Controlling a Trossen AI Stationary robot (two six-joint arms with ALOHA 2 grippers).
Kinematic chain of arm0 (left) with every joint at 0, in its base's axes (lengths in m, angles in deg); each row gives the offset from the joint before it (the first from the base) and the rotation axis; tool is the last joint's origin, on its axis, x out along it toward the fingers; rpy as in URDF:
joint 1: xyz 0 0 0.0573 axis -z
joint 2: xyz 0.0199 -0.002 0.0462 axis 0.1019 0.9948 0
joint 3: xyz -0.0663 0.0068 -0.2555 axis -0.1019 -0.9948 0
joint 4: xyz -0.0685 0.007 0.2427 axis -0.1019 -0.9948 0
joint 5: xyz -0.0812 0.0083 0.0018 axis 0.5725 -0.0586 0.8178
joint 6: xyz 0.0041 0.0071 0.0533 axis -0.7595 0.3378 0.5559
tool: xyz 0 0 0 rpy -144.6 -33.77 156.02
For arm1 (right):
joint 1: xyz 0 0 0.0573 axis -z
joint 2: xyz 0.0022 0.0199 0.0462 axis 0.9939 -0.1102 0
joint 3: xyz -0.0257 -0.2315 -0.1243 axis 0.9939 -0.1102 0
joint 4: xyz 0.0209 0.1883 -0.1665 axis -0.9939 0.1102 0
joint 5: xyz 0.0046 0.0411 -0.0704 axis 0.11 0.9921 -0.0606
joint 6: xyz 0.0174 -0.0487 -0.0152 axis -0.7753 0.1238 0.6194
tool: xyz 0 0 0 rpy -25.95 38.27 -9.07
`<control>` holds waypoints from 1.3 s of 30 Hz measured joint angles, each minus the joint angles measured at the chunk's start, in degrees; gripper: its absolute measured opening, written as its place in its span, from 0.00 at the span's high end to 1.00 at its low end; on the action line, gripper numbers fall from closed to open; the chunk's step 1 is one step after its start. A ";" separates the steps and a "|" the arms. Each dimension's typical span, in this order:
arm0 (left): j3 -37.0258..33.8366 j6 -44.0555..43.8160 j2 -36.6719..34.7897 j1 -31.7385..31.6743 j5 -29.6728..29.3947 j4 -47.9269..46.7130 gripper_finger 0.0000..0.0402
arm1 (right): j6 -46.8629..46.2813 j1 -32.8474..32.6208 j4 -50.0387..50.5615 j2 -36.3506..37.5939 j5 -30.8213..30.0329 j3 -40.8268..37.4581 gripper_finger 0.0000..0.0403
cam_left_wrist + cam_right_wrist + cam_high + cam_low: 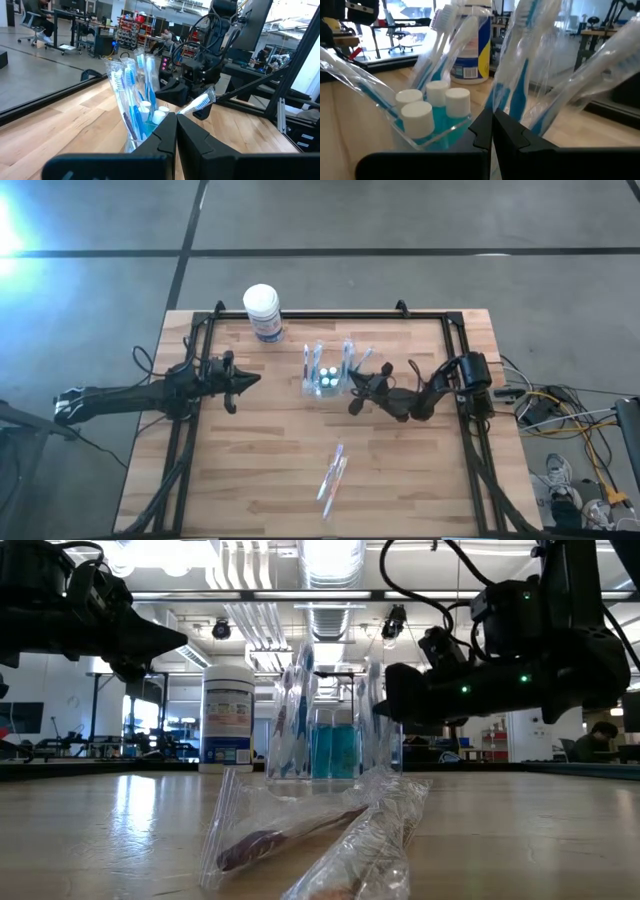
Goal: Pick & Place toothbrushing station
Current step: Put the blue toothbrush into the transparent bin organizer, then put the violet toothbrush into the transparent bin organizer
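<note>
The clear, colourless plastic toothbrushing station (328, 377), stocked with wrapped brushes, stands mid-table. The right gripper (356, 392), closed and empty, sits just beside it, seemingly lining up; the left gripper (243, 381), likewise closed, waits farther off opposite.

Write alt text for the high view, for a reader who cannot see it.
Seen from above, a clear toothbrushing station full of toothbrushes stands mid-table on a wooden table, with the right gripper beside it and the left gripper farther off, both with jaws shut. A white tub stands near the far edge; two bagged toothbrushes lie nearer the front.
</note>
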 joint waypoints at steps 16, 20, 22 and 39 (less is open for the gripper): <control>0.00 0.02 0.00 -0.02 0.00 0.00 0.97 | -1.51 0.04 1.33 0.00 0.12 0.00 0.98; -0.01 0.02 0.00 -0.02 0.00 0.00 0.97 | -1.51 0.03 1.33 0.00 0.17 -0.02 0.98; 0.00 0.02 0.00 -0.02 0.00 0.00 0.97 | -1.46 -0.05 1.33 0.00 0.17 -0.02 0.97; 0.00 -0.18 0.00 0.00 0.02 0.02 0.97 | 1.48 -3.49 1.62 16.84 0.21 -8.20 0.63</control>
